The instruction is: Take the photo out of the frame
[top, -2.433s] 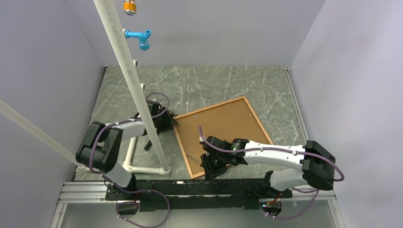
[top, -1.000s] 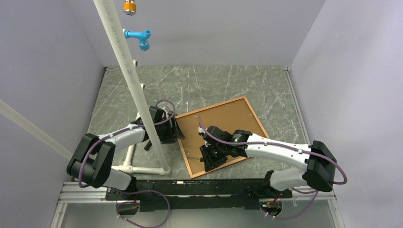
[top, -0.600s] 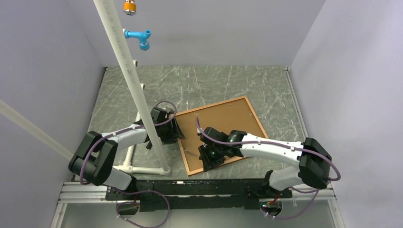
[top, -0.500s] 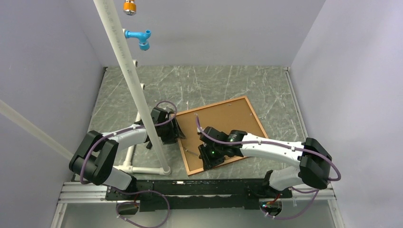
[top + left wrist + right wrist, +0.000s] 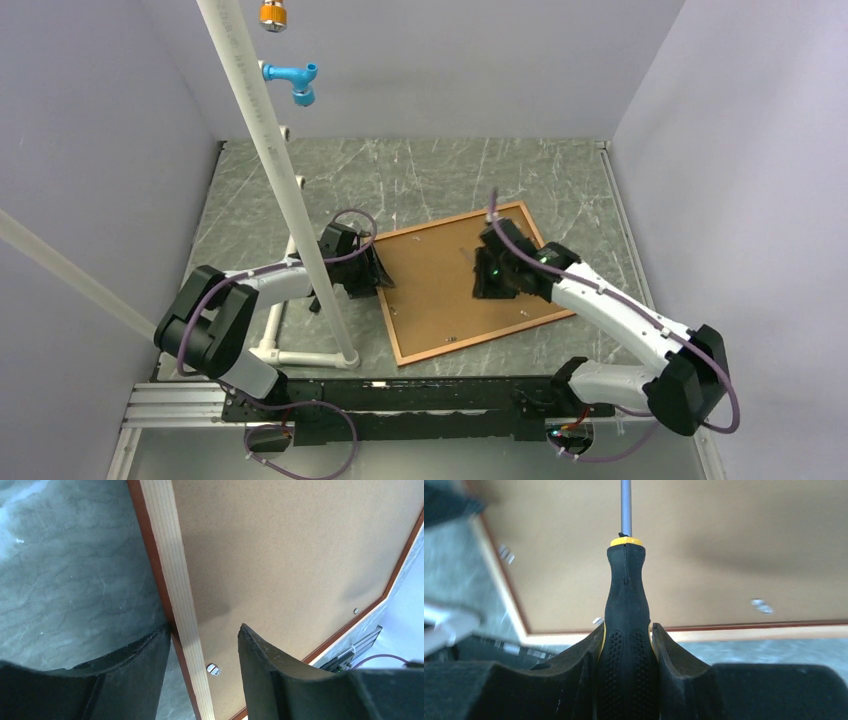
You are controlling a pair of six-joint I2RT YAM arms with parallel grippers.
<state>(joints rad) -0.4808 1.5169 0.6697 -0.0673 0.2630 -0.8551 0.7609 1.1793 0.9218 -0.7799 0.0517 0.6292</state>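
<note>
Two grips for freeing tabs (image 5: 213, 669): my left fingers (image 5: 371, 272), parted, straddle the frame (image 5: 445, 225) at nine o'clock, my right fingers (image 5: 492, 276) clamp a screwdriver (image 5: 626, 630) over the photo (image 5: 440, 285), backing up, and next, I judge, must reach one.

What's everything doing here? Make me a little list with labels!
frame: lies face down on the table
photo: in the frame, only its brown backing shows
left fingers: open, one on each side of the frame's edge
right fingers: shut on a screwdriver, above the backing
screwdriver: black and yellow handle, metal shaft pointing away from the fingers
clip: small, metal, on the backing beside the frame's edge
</note>
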